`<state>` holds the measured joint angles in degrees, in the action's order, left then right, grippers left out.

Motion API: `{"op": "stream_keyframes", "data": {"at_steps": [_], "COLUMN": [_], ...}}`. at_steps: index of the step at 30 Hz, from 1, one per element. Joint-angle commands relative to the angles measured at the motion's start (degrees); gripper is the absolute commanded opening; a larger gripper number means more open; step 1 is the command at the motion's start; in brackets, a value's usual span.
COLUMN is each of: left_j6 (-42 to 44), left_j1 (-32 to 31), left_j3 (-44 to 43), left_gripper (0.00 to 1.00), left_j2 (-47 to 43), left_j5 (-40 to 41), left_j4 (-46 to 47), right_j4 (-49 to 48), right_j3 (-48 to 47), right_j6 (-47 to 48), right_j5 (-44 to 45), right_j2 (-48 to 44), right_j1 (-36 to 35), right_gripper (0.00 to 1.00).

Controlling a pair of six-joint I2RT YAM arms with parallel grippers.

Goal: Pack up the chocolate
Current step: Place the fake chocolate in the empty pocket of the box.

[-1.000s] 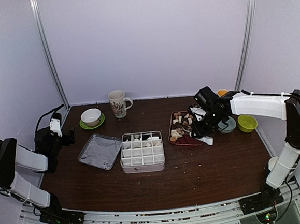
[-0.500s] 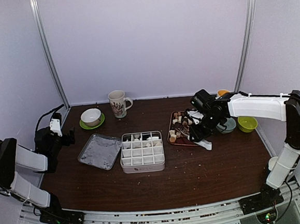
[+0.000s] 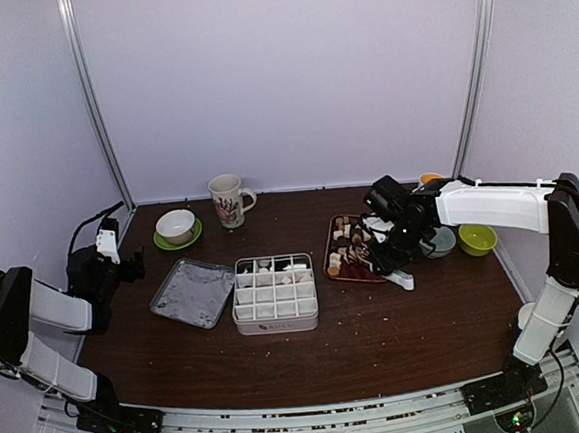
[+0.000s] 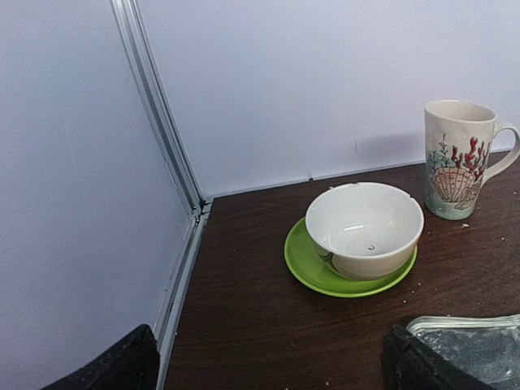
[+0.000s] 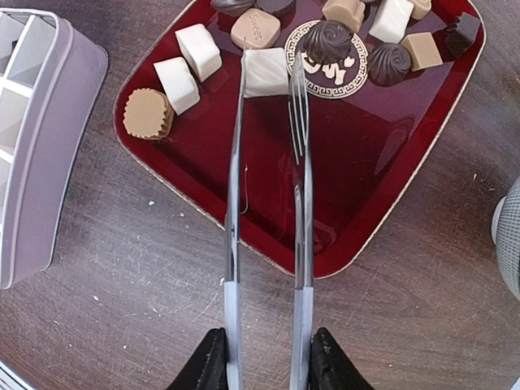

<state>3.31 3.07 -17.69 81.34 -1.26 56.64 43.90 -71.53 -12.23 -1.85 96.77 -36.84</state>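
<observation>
Chocolate pieces, dark brown, tan and white, lie on a red tray [image 5: 390, 203] at the right middle of the table [image 3: 366, 274]. My right gripper [image 5: 266, 341] is shut on the white-handled tongs [image 5: 302, 203] and hovers over the tray [image 3: 392, 244]. The metal tong tips stand on either side of a white chocolate cube [image 5: 266, 71]; whether they pinch it is unclear. A white divided box [image 3: 273, 293] at the table's middle holds a few white pieces in its back cells. My left gripper [image 4: 272, 366] is open and empty at the far left [image 3: 123, 265].
A silver lid [image 3: 192, 292] lies left of the box. A white bowl [image 4: 364, 229] on a green saucer and a shell-print mug [image 4: 457, 159] stand at the back left. A grey dish [image 3: 438, 241] and a yellow-green bowl [image 3: 477, 237] sit right of the tray.
My right arm has barely moved with the tongs, keeping their tips over the tray. The left arm has not moved.
</observation>
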Motion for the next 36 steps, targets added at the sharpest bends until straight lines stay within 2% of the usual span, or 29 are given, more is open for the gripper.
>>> {"op": "stream_keyframes", "data": {"at_steps": [1,8,22,36], "left_j6": [-0.52,-0.51,-0.51,-0.50], "left_j1": [0.44,0.44,0.43,0.43], "left_j3": [-1.12,-1.12,-1.12,-1.12], "left_gripper": [0.98,0.98,0.98,0.98], "left_j2": [0.22,0.22,0.20,0.22], "left_j5": [0.30,0.29,0.29,0.34], "left_j4": [1.45,1.48,1.40,1.44], "right_j4": [-0.39,-3.96,-6.03,-13.40], "right_j3": [-2.05,-1.27,-0.33,0.84], "right_j6": [-0.47,1.14,3.63,6.01], "right_j5": [2.78,0.19,-3.49,-14.50], "right_j2": [-2.27,-6.62,-11.17,-14.88], "right_j1": [0.01,0.02,-0.16,-3.58], "right_gripper": [0.32,0.26,0.25,0.25]}}
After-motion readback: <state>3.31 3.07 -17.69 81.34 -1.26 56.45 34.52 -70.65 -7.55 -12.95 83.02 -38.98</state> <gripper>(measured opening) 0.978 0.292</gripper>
